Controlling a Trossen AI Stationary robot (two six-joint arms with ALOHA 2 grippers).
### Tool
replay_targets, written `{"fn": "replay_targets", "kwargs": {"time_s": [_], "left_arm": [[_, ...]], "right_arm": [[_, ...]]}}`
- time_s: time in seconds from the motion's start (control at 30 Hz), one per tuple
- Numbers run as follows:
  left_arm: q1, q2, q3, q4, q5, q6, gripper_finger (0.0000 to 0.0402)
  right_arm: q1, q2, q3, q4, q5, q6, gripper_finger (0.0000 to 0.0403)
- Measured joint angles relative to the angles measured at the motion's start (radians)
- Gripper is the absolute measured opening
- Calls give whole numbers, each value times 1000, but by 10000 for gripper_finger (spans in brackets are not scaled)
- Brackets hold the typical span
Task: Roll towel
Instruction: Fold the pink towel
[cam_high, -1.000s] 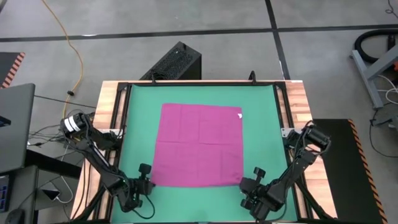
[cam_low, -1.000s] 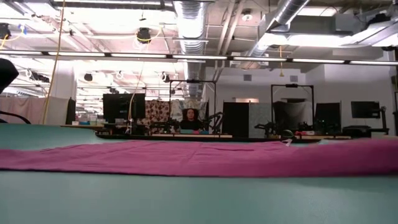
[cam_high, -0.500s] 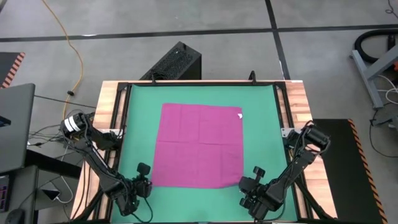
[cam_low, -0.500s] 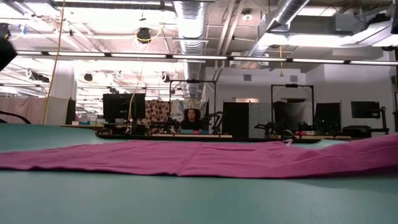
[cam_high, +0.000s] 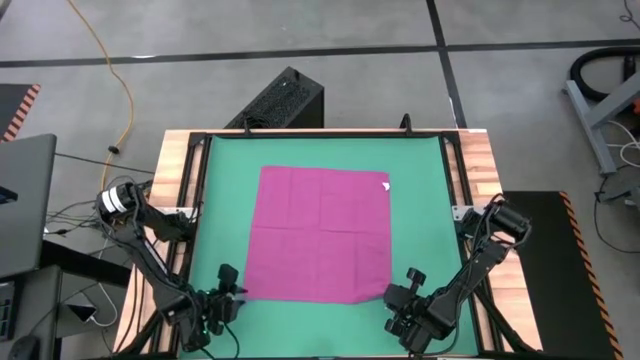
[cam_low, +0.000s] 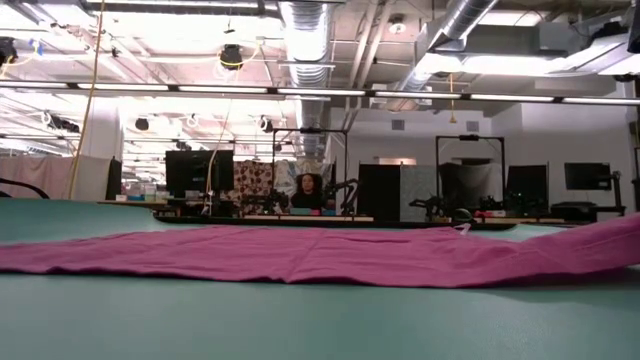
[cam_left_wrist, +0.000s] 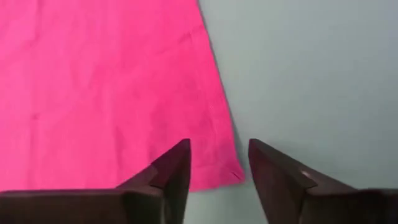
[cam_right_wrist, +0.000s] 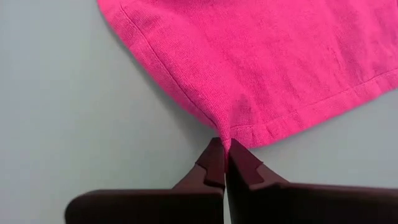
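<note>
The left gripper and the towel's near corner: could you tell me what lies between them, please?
Nothing. In the left wrist view, the left gripper, jaws open, has the towel corner between its fingers.

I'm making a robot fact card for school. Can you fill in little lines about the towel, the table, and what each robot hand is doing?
towel: magenta towel spread flat, not rolled yet
tag: small white tag at the far right corner
table: green mat with a wooden edge
right gripper: right gripper shut, pinching the towel's near right corner
left gripper: left gripper open, hovering at the near left corner, not holding it
background: a person sits far behind the table in the low view
</note>
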Motion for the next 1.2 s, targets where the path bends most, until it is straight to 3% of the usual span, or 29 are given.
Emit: {"fn": "replay_targets", "kwargs": {"time_s": [0.13,0.3,0.4,0.6,0.67,1.0,1.2], "left_arm": [[3,-2,-81,121,23,-29,179],[3,-3,-123,101,21,-120,178],[4,-6,-153,115,59,-172,150],[3,-5,-175,137,81,-253,31],[3,-5,-177,139,79,-247,10],[5,3,-104,71,37,-286,0],[28,3,7,-105,-69,-294,0]], "right_arm": [[0,0,0,13,0,0,13],[0,0,0,24,-1,0,13],[0,0,0,24,-1,0,13],[-7,-1,0,29,-3,0,13],[-7,-1,0,33,-3,0,13],[-7,-1,4,50,-3,0,13],[-19,-1,70,-34,-2,-8,13]]}}
